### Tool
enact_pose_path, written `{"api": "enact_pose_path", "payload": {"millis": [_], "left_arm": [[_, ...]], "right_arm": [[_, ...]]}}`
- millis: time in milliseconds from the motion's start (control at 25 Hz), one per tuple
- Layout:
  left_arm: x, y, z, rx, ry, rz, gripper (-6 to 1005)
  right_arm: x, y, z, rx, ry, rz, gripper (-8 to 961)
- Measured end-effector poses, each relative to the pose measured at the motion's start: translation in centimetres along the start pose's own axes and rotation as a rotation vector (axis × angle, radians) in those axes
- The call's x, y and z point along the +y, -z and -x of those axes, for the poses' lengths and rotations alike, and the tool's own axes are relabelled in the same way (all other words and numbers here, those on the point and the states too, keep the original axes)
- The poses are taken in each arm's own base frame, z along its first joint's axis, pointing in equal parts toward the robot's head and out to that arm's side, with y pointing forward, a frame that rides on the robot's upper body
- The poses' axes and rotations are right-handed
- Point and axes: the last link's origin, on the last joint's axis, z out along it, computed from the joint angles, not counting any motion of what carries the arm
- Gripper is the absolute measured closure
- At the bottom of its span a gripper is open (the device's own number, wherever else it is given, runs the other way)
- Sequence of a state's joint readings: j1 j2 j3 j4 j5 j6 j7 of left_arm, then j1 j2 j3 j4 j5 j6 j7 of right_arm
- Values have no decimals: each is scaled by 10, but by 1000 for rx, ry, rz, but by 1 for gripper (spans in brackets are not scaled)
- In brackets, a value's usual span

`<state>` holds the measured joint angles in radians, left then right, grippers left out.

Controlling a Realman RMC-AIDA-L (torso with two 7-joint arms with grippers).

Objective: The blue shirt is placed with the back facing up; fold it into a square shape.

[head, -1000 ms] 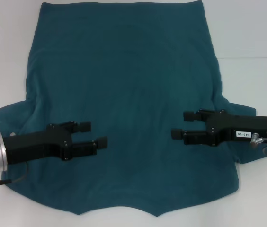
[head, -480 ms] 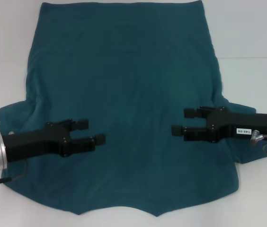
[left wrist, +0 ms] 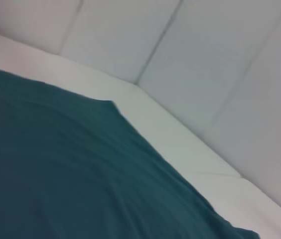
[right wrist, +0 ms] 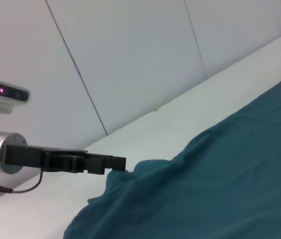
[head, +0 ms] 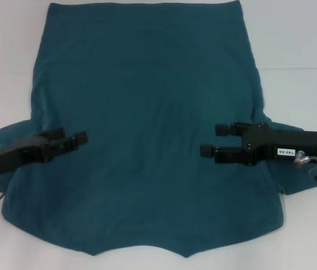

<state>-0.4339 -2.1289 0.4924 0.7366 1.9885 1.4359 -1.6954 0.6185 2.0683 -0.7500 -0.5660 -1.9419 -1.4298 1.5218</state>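
Lying flat, plain side up on white table (head: pixel 299 39): blue shirt (head: pixel 147 112), hem at far edge, collar nearest the robot, sleeves out to both sides. Hovering over left sleeve area, left gripper (head: pixel 74 136) w/ fingers wide apart, nothing held; over the right side near the sleeve, right gripper (head: pixel 213 140) w/ fingers apart, empty, pointing inward toward shirt's middle
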Motion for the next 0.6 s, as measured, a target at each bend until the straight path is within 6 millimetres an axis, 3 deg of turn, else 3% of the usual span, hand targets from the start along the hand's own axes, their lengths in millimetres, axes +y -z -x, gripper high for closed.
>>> {"api": "enact_pose_path", "payload": {"millis": [600], "left_arm": [[-38, 40, 8, 52, 134, -265, 139]], "right_arm": [[3, -4, 2, -11, -2, 14, 52]]}}
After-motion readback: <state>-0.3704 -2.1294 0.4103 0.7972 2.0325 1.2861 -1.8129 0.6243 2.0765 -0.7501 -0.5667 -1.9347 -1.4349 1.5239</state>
